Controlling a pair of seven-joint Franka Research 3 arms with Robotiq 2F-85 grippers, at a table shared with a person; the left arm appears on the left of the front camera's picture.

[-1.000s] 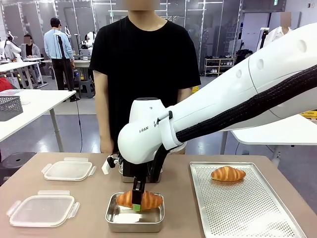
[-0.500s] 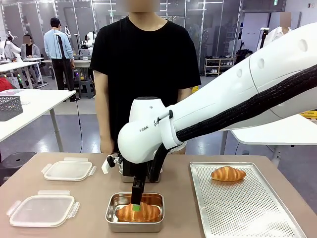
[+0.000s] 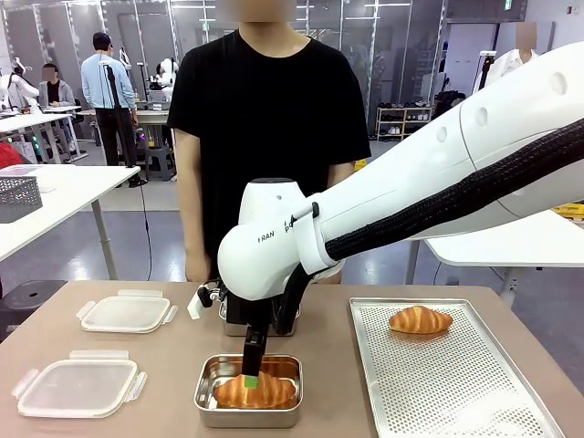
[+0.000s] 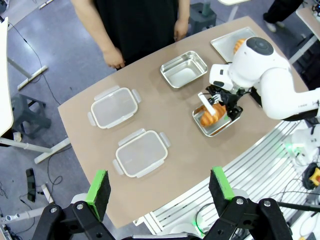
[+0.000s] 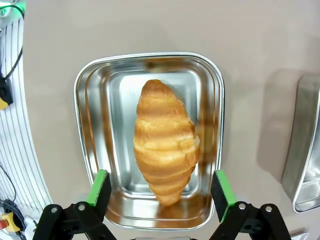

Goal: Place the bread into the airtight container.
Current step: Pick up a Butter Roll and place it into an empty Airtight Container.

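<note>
In the steel container (image 3: pixel 203 403) near the middle of the counter (image 3: pixel 173 351) lay the croissant (image 3: pixel 257 392), lengthwise and clear of the walls. The right arm's jaws were spread wide to either side of it, gripping nothing. Left of that container sat two clip-on lids (image 3: pixel 78 388). Right of it stood a perforated tray (image 3: pixel 456 392) bearing a second croissant (image 3: pixel 420 319).

The step in hand looked to be the retreat. It would go best as a straight lift with the wrist kept square, so that neither green pad (image 5: pixel 99 187) dragged the pastry or caught the container's rim.

In the front view the wrist hid most of a second steel container (image 4: pixel 184 68). The left wrist view, from high above the counter, showed that one empty just beyond the first, and showed the left arm's jaws wide apart and holding nothing. The right wrist view gave what the others could not: a clear gap between each pad and the croissant.
</note>
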